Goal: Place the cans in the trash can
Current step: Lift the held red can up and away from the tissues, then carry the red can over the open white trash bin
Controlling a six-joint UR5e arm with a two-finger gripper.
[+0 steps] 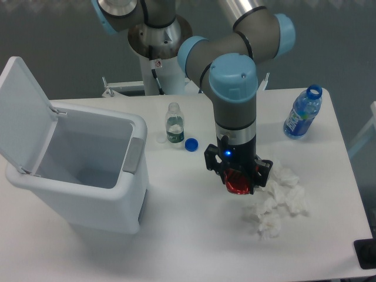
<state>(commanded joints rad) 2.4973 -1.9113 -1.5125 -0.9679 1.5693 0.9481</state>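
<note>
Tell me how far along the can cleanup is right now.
Done: the trash can stands with its lid open and looks empty from this view. In hand: the gripper is closed around the red can, its height above the table unclear. Left: carry the can across to the bin and drop it in.

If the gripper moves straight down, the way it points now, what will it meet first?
The gripper points down and its jaws are already around the red can, so nothing lies between them. Going further down, can and fingers would probably meet the white table; their height above it is unclear.
</note>
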